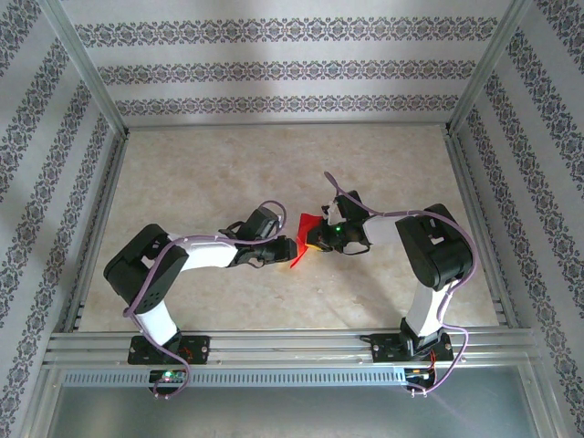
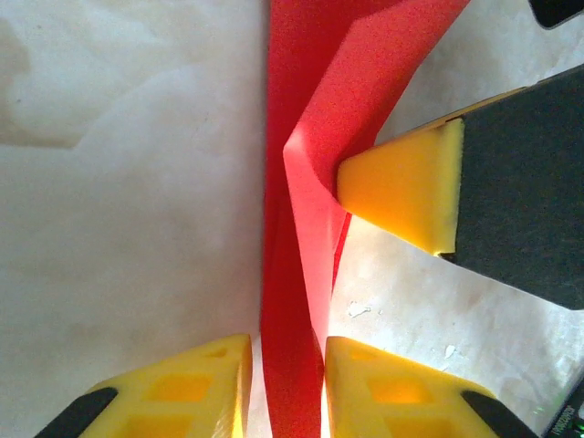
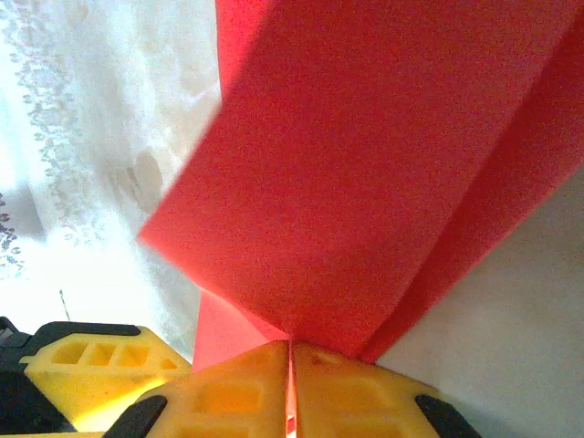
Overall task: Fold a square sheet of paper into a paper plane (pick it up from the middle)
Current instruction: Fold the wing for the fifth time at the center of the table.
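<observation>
Paper plane (image 1: 304,239), partly creased and upright over the middle of the table (image 1: 228,173), sits between both claws: the right gripper (image 3: 290,388) pinches its fold tight, while the left gripper (image 2: 287,392) stands slightly parted around a lower strip (one pad barely clear).

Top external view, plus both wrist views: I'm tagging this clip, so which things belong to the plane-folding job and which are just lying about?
Part of the job:
- red paper, partly folded
- left tool, jaws apart around the paper
- right tool, shut on the paper

Just there:
- white flecks on the table
- patterned walls
- metal frame rail
</observation>
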